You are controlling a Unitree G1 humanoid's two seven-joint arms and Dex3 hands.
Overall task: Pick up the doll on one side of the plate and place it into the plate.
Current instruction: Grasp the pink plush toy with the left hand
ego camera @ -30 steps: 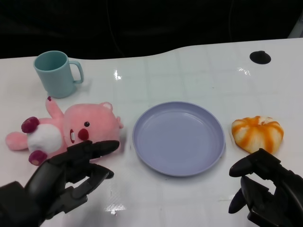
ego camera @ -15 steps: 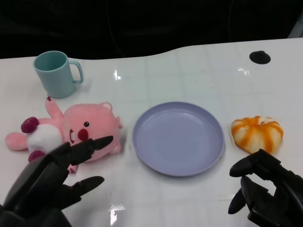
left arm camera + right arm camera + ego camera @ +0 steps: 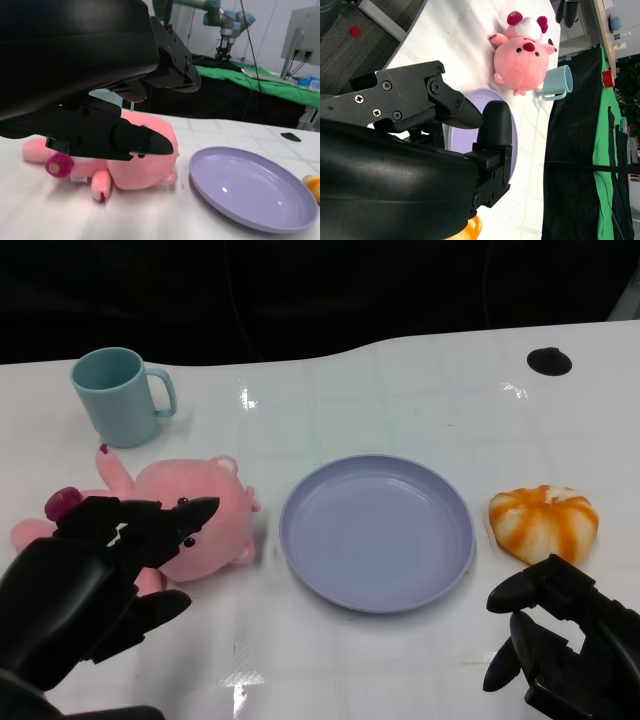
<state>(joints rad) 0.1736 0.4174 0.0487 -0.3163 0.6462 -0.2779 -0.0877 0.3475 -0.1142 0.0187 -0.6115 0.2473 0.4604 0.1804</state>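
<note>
the left hand [image 3: 85, 585] has moved up from the near edge and now hangs over the pink doll [image 3: 205, 515], fingers spread wide and holding nothing, so the grasp looks about to begin, while the doll lies unmoved on the worktop [image 3: 400, 410] just left of the plate [image 3: 377, 532].

Bright overhead light glares off the table [image 3: 400, 390].
</note>
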